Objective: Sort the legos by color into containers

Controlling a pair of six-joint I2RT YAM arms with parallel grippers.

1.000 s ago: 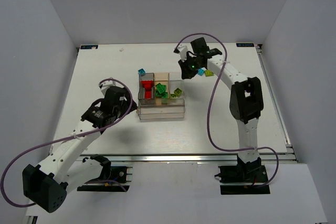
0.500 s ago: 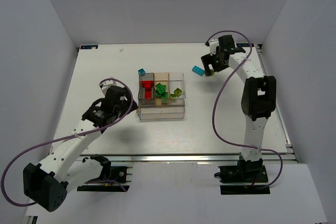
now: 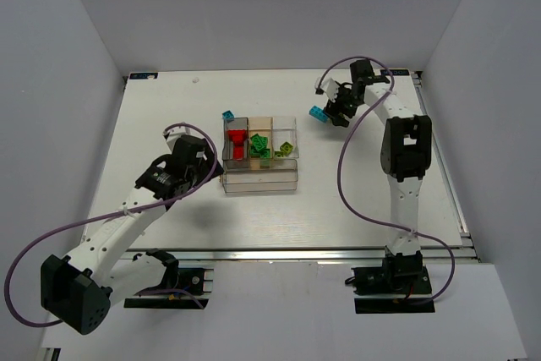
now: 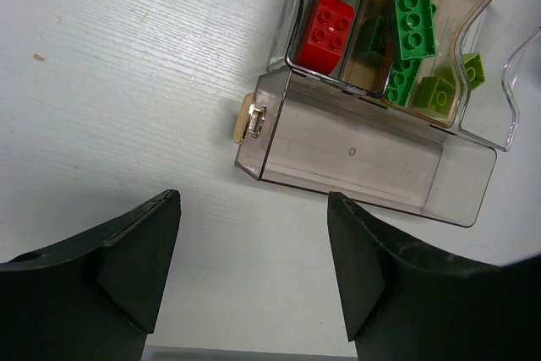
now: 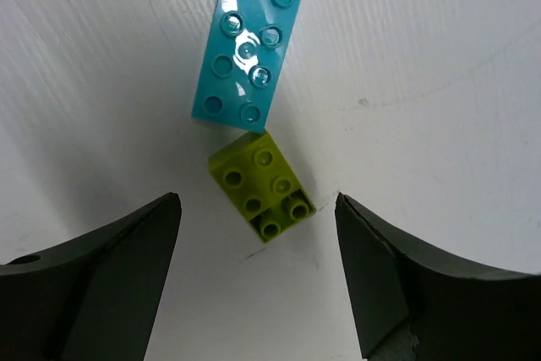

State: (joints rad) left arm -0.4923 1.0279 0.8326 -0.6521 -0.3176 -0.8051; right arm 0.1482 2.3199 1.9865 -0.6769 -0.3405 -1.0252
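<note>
The containers (image 3: 260, 177) stand mid-table as one clear divided box (image 4: 363, 158). Inside lie red legos (image 3: 237, 141) (image 4: 330, 27), dark green ones (image 3: 259, 145) (image 4: 412, 19) and lime ones (image 3: 287, 150) (image 4: 435, 90). One cyan brick (image 3: 228, 115) sits outside the box's far left corner. Another cyan brick (image 3: 317, 112) (image 5: 247, 48) lies at the far right, touching a lime brick (image 5: 262, 183). My right gripper (image 3: 338, 109) (image 5: 258, 200) is open above them, the lime brick's near end between its fingertips, untouched. My left gripper (image 3: 207, 171) (image 4: 254, 200) hangs open and empty beside the box's near left corner.
A tan latch (image 4: 248, 118) sticks out from the box's left end. White walls enclose the table, and a metal rail (image 3: 296, 251) runs along its near edge. The right arm's purple cable (image 3: 342, 183) loops over the table right of the box.
My right gripper has opened and swung right from near the box to hover over the two bricks. The cyan brick now lies almost where it was. The left arm has barely shifted.
</note>
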